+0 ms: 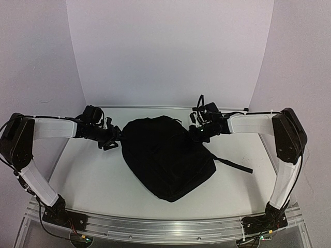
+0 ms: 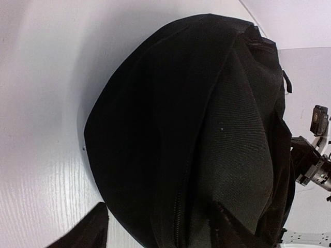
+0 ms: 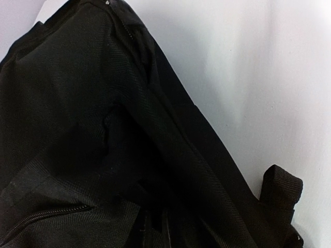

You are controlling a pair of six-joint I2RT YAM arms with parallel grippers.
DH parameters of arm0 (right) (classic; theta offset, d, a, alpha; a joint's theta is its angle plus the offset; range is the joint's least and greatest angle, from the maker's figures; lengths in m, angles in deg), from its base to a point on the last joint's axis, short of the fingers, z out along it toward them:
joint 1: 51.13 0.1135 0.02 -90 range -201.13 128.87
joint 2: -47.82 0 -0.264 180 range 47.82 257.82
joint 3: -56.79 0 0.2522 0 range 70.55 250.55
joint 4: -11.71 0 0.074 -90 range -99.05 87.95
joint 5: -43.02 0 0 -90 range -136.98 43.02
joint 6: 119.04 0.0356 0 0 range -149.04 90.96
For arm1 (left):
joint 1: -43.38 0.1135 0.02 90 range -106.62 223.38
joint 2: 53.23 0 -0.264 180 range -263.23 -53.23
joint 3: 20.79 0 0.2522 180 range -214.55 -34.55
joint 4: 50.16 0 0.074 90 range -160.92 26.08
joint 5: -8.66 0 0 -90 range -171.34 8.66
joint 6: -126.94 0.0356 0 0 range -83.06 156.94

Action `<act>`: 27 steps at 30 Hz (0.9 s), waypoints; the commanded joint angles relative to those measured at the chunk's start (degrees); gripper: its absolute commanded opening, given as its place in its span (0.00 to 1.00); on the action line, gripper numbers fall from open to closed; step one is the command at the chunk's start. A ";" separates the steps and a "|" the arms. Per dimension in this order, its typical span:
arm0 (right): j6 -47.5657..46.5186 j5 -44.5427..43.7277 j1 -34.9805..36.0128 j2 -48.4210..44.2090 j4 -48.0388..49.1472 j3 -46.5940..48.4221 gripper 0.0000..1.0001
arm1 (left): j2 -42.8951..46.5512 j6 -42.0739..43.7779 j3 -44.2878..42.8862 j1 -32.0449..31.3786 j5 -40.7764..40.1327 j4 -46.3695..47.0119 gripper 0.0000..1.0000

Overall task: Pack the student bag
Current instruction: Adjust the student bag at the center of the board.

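Note:
The student bag (image 1: pixel 165 160) is a large black fabric backpack lying flat in the middle of the white table, and it fills the left wrist view (image 2: pixel 170 129) and the right wrist view (image 3: pixel 77 103). My left gripper (image 1: pixel 111 138) is at the bag's left edge. Its jaws are open (image 2: pixel 158 206) and straddle that edge, one finger (image 2: pixel 85 230) over bare table, the other (image 2: pixel 232 227) against the fabric. My right gripper (image 1: pixel 196 135) is at the bag's far right corner, shut (image 3: pixel 158 219) on a fold of the bag's fabric.
A black strap (image 1: pixel 232 164) trails from the bag toward the right, and a strap loop (image 3: pixel 279 188) shows beside the right gripper. White walls (image 1: pixel 170 51) enclose the back and sides. A metal rail (image 1: pixel 165 227) runs along the near edge.

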 commanded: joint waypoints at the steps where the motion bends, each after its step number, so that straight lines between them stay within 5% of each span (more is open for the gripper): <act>1: 0.06 1.76 -0.03 -2.02 2.32 -0.16 0.00 | -3.00 -1.73 -0.59 0.08 6.42 7.27 0.47; 5: 0.64 3.19 0.02 -5.58 2.66 -1.75 0.00 | -3.94 -2.87 -0.89 0.08 8.39 10.30 0.18; 9: 1.43 6.59 0.17 -8.72 3.44 -3.74 0.00 | -3.67 -3.13 -1.34 0.06 8.28 11.01 0.03; 27: 2.24 11.19 7.64 -9.44 3.30 0.59 0.00 | -4.30 -3.99 -3.97 0.02 9.48 12.68 0.00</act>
